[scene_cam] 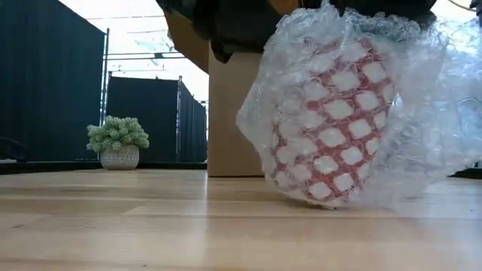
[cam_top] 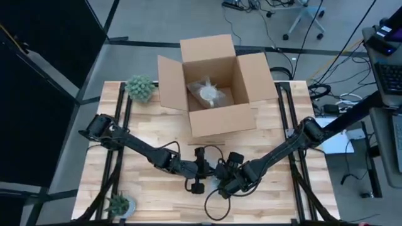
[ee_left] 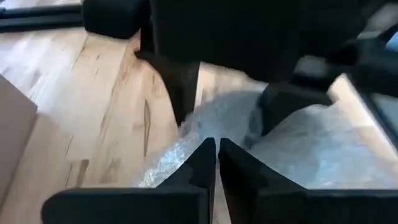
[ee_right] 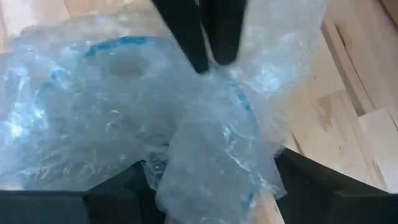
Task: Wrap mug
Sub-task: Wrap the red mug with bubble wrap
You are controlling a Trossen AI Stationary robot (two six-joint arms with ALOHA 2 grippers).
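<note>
Both grippers meet at the table's [cam_top: 157, 198] 6 o'clock edge over the mug [scene_cam: 327, 124], which sits in bubble wrap [ee_right: 124, 112] tilted on the wood. Left gripper [ee_left: 216, 155]: fingers pinched together on the wrap. Right gripper [ee_right: 211, 180]: fingers spread wide around the wrapped bundle. Cardboard box [cam_top: 213, 85] stands open at 12 o'clock.

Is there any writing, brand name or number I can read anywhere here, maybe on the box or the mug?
None can be read in any view.
Cardboard box: plain brown flaps and sides, no print showing.
Mug: only a red and white lattice pattern shows through the bubble wrap, no words.
Plant pot: dotted texture only, no label.
</note>
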